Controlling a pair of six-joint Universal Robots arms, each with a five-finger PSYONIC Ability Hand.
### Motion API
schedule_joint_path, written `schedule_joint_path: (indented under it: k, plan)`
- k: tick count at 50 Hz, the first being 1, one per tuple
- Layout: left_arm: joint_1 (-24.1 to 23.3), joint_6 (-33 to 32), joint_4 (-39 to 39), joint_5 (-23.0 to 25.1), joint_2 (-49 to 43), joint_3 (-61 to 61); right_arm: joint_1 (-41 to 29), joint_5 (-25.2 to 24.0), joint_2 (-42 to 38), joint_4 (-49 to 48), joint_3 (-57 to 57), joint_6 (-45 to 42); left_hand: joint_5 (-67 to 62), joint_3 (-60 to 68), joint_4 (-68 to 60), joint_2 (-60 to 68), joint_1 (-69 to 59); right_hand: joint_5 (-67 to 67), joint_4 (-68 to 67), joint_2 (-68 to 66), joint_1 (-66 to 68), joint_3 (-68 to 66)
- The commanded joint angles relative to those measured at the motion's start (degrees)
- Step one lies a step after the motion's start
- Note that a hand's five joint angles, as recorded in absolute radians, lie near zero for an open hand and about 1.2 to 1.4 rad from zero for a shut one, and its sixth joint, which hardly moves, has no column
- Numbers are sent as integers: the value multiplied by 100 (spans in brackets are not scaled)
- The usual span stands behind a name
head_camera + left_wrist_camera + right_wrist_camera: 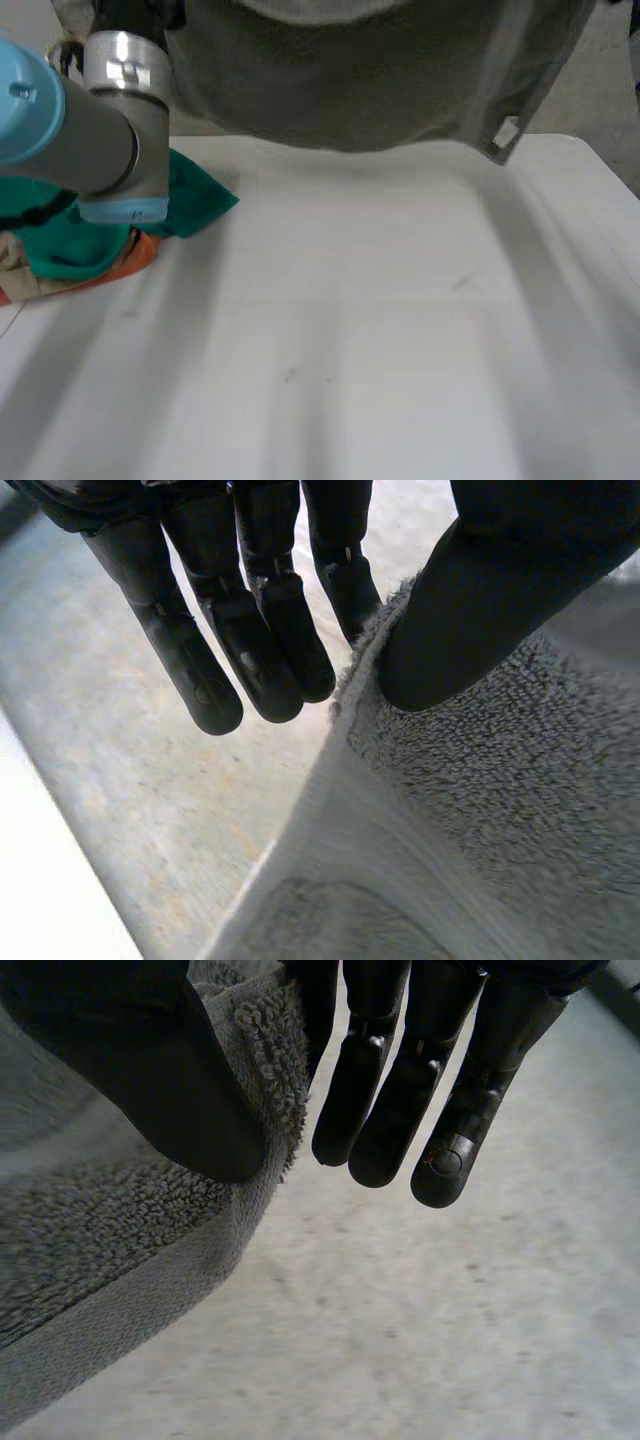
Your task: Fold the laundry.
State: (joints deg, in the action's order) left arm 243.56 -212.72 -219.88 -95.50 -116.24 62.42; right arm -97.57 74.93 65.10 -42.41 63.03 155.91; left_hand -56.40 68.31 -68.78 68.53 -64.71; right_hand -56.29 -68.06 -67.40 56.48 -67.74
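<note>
The grey towel hangs at the top of the frame, above the white tabletop. The left hand and the right hand each pinch its edge with the thumb, likely to stretch it flat for folding. Other clothes wait at the left.

Hanging towel, clothes heap; tabletop open
</note>
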Motion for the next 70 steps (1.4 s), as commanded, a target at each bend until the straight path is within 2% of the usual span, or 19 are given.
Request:
schedule_joint_path:
  k: [1,10,14,17,19,20,21,25,30,31,37,45,52,62,65,66,70]
  plan:
    - [-46,11,410,-21,496,1930,238,-1225,152,1190,807,89,-1360,1169,-1122,1147,-1529,-1371,-1194,-1260,2352,-1226]
    - [-239,38,560,23,506,3944,1099,-2762,170,2587,2448,-287,-1360,1169,-1122,1147,-1529,-1371,-1194,-1260,2352,-1226]
    - [-353,46,569,23,479,4296,1415,-3141,170,2991,3038,-945,-1360,1169,-1122,1147,-1529,-1371,-1194,-1260,2352,-1226]
    - [-371,46,569,23,435,4393,1513,-3204,100,3447,3311,-1682,-1360,1169,-1122,1147,-1529,-1371,-1194,-1260,2352,-1226]
    - [-371,46,569,23,400,4384,1513,-3186,64,3730,3383,-2080,-1360,1169,-1122,1147,-1529,-1371,-1194,-1260,2352,-1226]
    - [-371,46,569,23,400,4376,1513,-3169,47,3879,3409,-2273,-1360,1169,-1122,1147,-1529,-910,-733,-799,1892,-766]
    - [-362,46,569,23,400,4367,1504,-3134,12,4228,3444,-2580,-1360,1169,-1122,1147,-1529,1193,1369,1304,-211,1337]
    - [-345,46,569,14,400,4305,1487,-2854,38,4828,3418,-2654,-1360,1169,-1122,1147,-1529,2607,2784,2718,-1626,2752]
    - [-344,46,569,5,426,4288,1469,-2422,38,4856,3462,-2118,-1360,1169,-1122,1147,-1529,3232,3409,3343,-2251,3377]
    - [-336,46,569,5,426,4288,1478,-2282,38,4847,3488,-1778,-1360,1169,-1122,1147,-1529,3232,3409,3343,-2251,3377]
    - [-327,46,569,5,418,4288,1478,-2053,55,4777,3576,-800,-1360,1169,-1122,1147,-1529,3266,3443,3377,-2284,3410]
    - [-301,46,569,14,409,4270,1355,-1789,108,4224,3848,-517,-1295,1104,-1057,1082,-1464,3199,3376,3310,-2217,3343]
    - [-248,46,569,5,409,4244,1170,-1227,56,3758,3893,-561,-1262,1071,-1024,1049,-1431,3098,3275,3209,-2116,3242]
    - [-213,55,569,14,409,4209,977,-1129,-217,3397,3849,-798,-1161,970,-923,948,-1330,2779,2956,2891,-1798,2924]
    - [-213,46,569,14,391,4200,933,-1129,-252,3353,3805,-851,-859,668,-621,646,-1028,1807,1984,1918,-825,1951]
    - [-213,46,569,14,391,4200,898,-1129,-278,3327,3770,-851,-725,533,-487,511,-894,803,980,914,178,948]
    - [-187,46,569,32,356,4191,714,-1060,-418,3327,3551,-843,183,-374,421,-396,14,-1364,-1187,-1253,2346,-1220]
